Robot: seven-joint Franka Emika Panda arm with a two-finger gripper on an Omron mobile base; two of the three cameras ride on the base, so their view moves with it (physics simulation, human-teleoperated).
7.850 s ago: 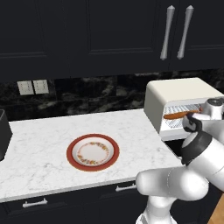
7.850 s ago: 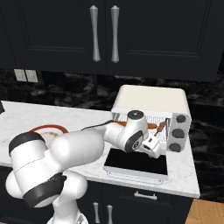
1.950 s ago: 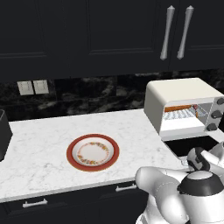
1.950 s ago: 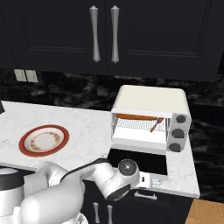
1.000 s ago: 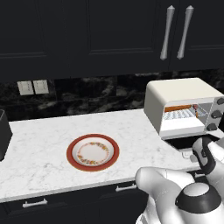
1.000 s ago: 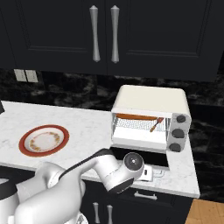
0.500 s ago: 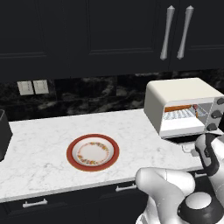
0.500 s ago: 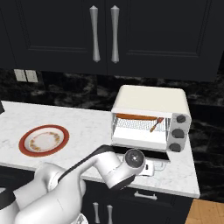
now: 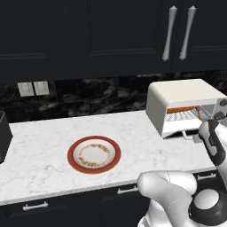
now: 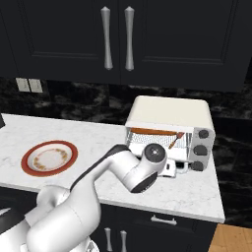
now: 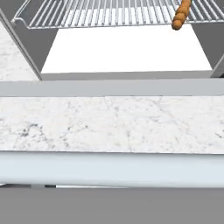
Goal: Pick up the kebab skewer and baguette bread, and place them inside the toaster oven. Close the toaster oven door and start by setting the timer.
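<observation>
The white arm reaches low in front of the cream-white boxy toaster oven (image 10: 170, 112), and its gripper (image 10: 172, 168) sits just below the oven's open mouth; how far its jaws stand apart cannot be told, and nothing is seen held in them. Straight ahead of the gripper in the hand view, the silver bar handle (image 11: 112, 168) runs across close by. Beyond it lies the dark glass toaster oven door (image 11: 112, 122) in its cream frame, hanging open, with the white marble table (image 10: 177, 189) showing through the glass. Farther ahead and above the gripper is the wire rack (image 11: 109, 13) inside the oven. On that rack, up and to the left of the gripper in the right base view, rests the long slim orange-brown baguette bread (image 10: 152, 131). The thin kebab skewer with reddish-brown chunks (image 10: 175, 139) lies tilted just above the gripper. Well away to the gripper's left on the table sits a round red-rimmed plate (image 10: 49, 157).
</observation>
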